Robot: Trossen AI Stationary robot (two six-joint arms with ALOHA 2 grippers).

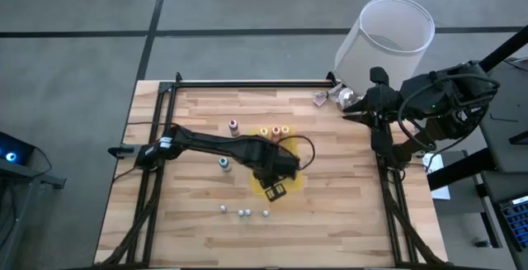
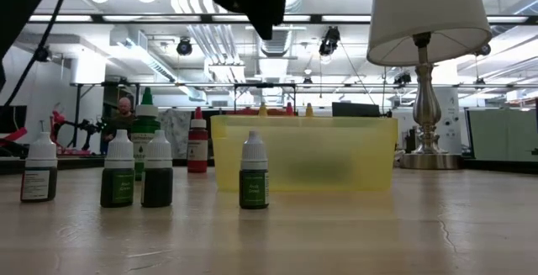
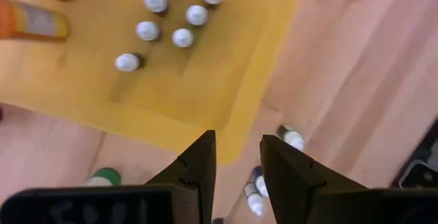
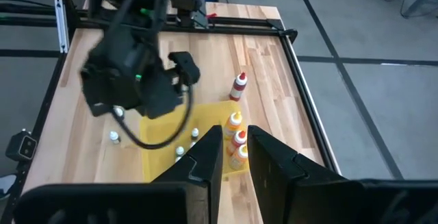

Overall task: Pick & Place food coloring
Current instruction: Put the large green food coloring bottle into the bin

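Coloured food coloring bottles stand upright on the table, dark red and teal (image 1: 223, 163), and in the yellow tray, two yellow-orange and one red. Small white-capped bottles (image 1: 243, 212) stand in a row nearer the near edge, and several more (image 3: 171, 25) stand inside the yellow tray (image 1: 290, 179). My left gripper (image 1: 276, 190) (image 3: 237, 159) hovers open and empty above the tray's near edge. My right gripper (image 1: 351, 113) (image 4: 236, 148) waits at the table's far right corner with a narrow gap between its fingers, holding nothing.
A lamp with a white shade (image 1: 388, 39) (image 2: 429, 23) stands at the far right corner, next to my right arm. In the low view the tray's wall (image 2: 303, 153) rises behind the dark small bottles (image 2: 254, 172). A black rail (image 1: 247, 82) runs along the far edge.
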